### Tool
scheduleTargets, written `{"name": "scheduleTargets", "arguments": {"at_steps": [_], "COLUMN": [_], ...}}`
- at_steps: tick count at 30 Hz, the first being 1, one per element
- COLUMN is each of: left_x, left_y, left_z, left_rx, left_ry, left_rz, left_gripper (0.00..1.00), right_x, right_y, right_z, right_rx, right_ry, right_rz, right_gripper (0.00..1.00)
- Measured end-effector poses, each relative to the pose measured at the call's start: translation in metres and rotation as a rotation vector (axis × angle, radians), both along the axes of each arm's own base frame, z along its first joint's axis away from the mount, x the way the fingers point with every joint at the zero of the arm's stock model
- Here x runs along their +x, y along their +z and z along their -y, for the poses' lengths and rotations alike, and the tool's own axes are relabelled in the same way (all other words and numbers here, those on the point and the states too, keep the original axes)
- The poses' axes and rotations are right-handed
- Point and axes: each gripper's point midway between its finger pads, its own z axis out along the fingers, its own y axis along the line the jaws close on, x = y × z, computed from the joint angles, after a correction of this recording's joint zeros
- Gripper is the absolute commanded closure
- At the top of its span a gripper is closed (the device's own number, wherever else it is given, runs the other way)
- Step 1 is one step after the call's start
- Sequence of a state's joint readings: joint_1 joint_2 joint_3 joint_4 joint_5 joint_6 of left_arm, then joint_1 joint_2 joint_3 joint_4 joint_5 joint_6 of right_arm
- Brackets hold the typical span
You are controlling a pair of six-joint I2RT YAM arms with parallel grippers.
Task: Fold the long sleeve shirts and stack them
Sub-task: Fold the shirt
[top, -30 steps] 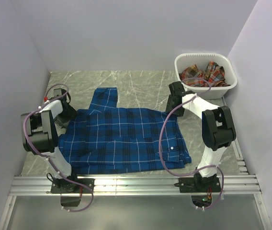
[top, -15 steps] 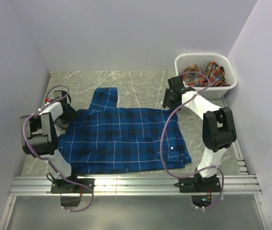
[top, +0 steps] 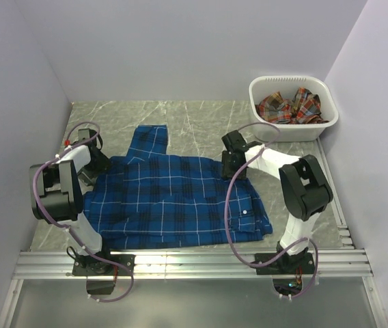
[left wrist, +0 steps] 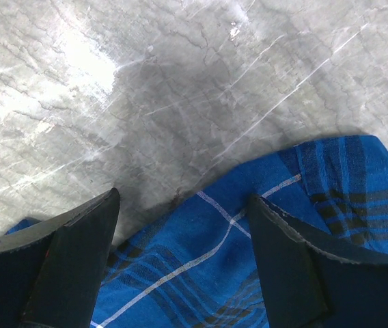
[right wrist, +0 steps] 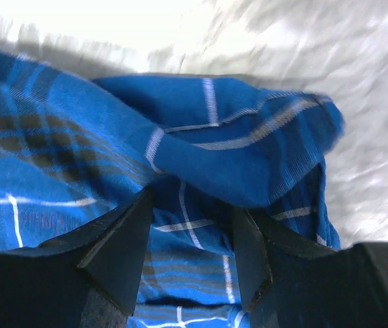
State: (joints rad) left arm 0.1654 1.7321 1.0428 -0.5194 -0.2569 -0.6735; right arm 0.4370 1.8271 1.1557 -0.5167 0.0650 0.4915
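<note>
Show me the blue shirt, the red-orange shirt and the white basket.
blue shirt (top: pixel 173 198): top external view, middle of its body.
red-orange shirt (top: pixel 288 106): top external view, bunched cloth inside the basket.
white basket (top: pixel 296 132): top external view, front wall.

Pale lavender walls (top: pixel 180 48) close in the space at the back and on both sides. The tabletop (top: pixel 201 119) is grey, marbled with thin white veins, and shows bright patches of glare. A slotted aluminium rail (top: pixel 194 263) runs along its near edge.
</note>
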Motion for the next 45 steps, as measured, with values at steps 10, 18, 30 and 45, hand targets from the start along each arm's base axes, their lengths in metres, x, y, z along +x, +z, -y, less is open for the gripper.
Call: {"name": "scheduleTargets", "arguments": {"at_steps": [10,18,30,45], "left_x": [-0.001,-0.001,-0.001,-0.002], "left_y": [0.0,0.0,0.0,0.0], "left_z": [-0.001,-0.001,-0.001,0.0], "left_rx": [0.008,0.009,0.008,0.008], "left_ry": [0.005,0.005,0.004,0.004], "left_rz": [-0.013,-0.014,-0.014,-0.017], "left_gripper": [0.18,0.18,0.17,0.17], "right_x": [-0.015,0.02,0.059,0.05], "right_y": [0.0,0.024,0.032,0.002], "right_z": [0.025,0.061,0.055,0.057], "right_rx": [-0.024,-0.059,-0.064,-0.121], "right_ry": [-0.086,-0.246,-0.296,-0.278], "right_rz": [0.0,0.085,0.145,0.059], "right_gripper": [0.43,0.35,0.38,0.94]}}
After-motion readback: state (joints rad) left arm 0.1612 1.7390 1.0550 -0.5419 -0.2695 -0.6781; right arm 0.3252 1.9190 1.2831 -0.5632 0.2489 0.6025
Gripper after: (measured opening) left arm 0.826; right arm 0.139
